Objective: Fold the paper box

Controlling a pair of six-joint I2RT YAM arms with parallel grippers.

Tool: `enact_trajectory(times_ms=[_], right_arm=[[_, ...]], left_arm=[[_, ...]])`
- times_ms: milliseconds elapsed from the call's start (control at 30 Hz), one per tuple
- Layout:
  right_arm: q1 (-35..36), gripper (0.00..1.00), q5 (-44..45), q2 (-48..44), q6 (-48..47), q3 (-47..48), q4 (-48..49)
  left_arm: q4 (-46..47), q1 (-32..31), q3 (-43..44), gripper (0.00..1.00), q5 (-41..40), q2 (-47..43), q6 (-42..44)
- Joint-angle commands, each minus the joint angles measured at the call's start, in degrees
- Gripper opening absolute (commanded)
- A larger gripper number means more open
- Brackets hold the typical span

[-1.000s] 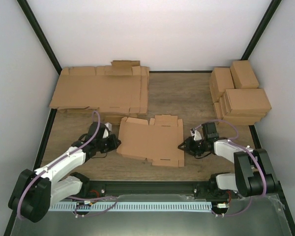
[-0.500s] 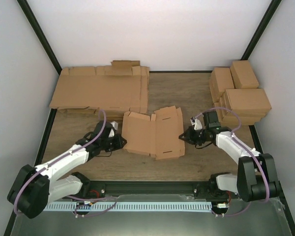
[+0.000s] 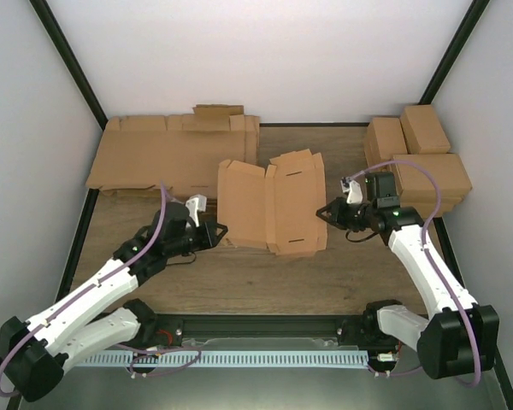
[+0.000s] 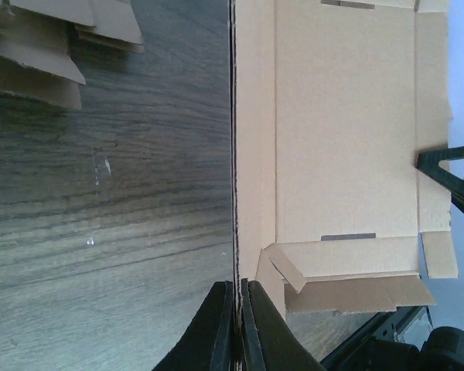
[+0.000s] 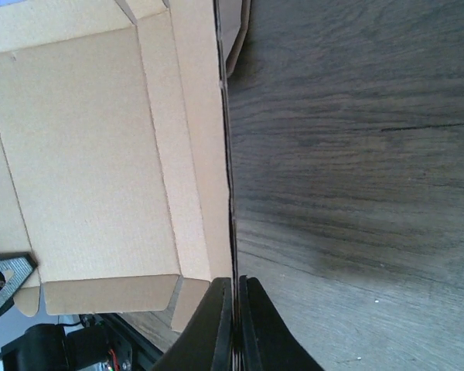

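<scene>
Paper box [image 3: 271, 205] — partly folded, flaps open

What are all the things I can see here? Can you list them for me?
paper box: one, brown, partly folded, middle of the table
flat sheets: a pile, count unclear, brown, far left
finished boxes: a stack of several, brown, far right
table: one, dark wood, under everything
left gripper: one, black, shut on the paper box's left edge
right gripper: one, black, shut on its right edge
</scene>
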Motion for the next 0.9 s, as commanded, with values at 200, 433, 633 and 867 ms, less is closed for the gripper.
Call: enact_trajectory(times_ms=[200, 433, 633, 867], right_arm=[[0.47, 0.01, -1.55, 4.97, -8.35, 7.00, 1.00], [1.39, 0.01, -5.95, 10.28, -21.04, 13.42, 1.31], [3.69, 0.01, -6.50, 11.96, -31.12, 16.24, 0.22], [15.50, 0.01, 10.42, 18.32, -45.26, 23.84, -8.69]], left_arm=[[2.14, -7.24, -7.13, 0.04, -5.97, -4.46, -3.87], [5.86, -15.35, -10.10, 0.04, -11.94, -3.71, -9.08], [9.22, -24.70, -10.80, 0.04, -17.83, -0.69, -14.44], [12.83, -32.66, -9.44, 0.05, -22.90, 6.01, -20.02]])
